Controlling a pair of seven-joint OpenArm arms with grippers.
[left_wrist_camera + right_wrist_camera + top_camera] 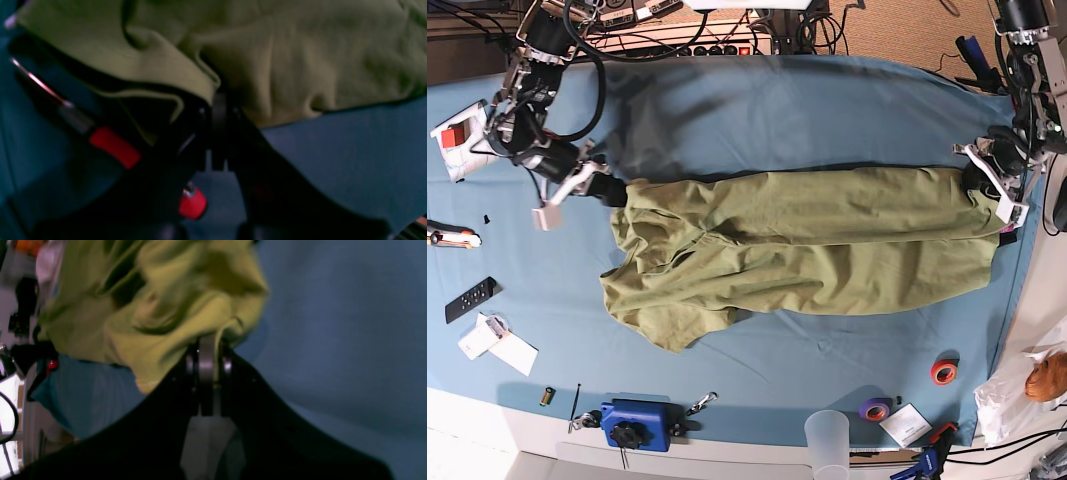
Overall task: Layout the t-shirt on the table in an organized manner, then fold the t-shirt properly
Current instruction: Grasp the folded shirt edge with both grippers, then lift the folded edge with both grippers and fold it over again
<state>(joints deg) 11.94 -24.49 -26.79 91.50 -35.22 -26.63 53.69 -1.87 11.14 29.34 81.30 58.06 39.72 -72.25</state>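
Both pincers were clamped on the soft, creased olive-green t-shirt [797,250], the left gripper [218,95] pinching a hemmed edge and the right gripper [206,346] biting a bunched fold, so the cloth stretched between the 2 arms across the smooth teal-blue table [777,110].

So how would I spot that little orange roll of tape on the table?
Start at the big olive t-shirt stretched across the teal table. Drop to the table's near edge on the base view's right: the orange tape roll lies there on bare cloth. Its neighbour, a purple roll, sits nearer the clear cup.
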